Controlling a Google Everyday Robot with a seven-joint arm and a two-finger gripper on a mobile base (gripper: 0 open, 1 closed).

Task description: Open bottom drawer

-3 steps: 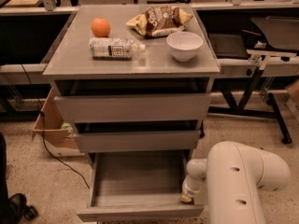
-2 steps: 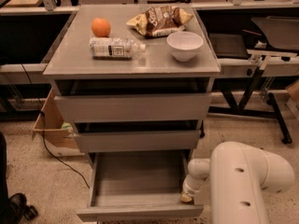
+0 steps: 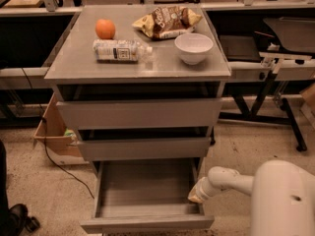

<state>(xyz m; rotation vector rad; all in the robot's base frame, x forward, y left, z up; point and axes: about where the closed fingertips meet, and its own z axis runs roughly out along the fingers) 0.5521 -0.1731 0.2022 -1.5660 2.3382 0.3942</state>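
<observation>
The bottom drawer (image 3: 147, 224) stands pulled well out at the lower centre of the frame, its plain grey interior showing. The gripper (image 3: 199, 194) is against the drawer's right wall, lower right of centre, at the end of a white arm (image 3: 278, 195); whether it is apart or together I cannot tell. Higher up, on the cabinet top (image 3: 74, 65), sit an orange (image 3: 105, 28), a bottle (image 3: 118, 50), a chip bag (image 3: 166, 21) and a white bowl (image 3: 194, 47)
</observation>
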